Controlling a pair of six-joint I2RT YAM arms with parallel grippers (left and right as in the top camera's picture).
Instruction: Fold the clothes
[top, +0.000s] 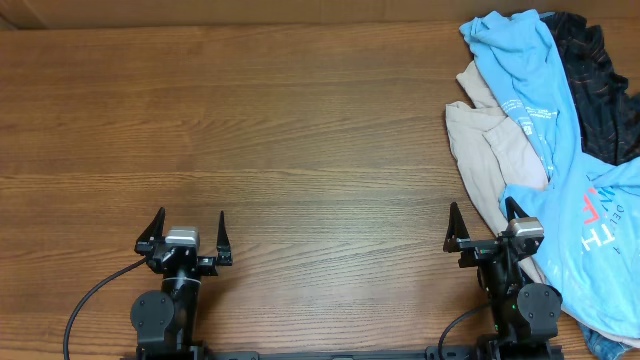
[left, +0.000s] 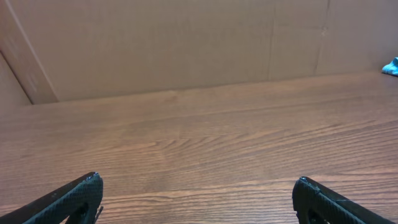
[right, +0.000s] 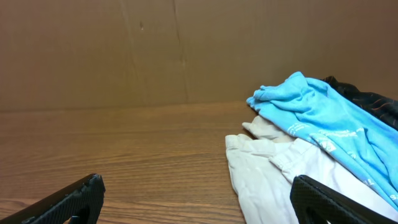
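Three crumpled garments heap on the wood-grain table (top: 250, 120): soft light blue T-shirt (top: 525, 60), cream garment (top: 480, 140), black garment (top: 600, 90) (thin orange lines). Jaws of left gripper (top: 190, 225) and right gripper (top: 482, 215) stand wide apart, empty.

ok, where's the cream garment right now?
Overhead view, right side of the table: the cream garment lies partly under the blue T-shirt, just ahead of the right pincer.

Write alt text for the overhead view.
A blue T-shirt lies heaped over a cream garment and a black garment at the table's right side. The left tool and right tool stand open and empty at the near edge, the right beside the heap.
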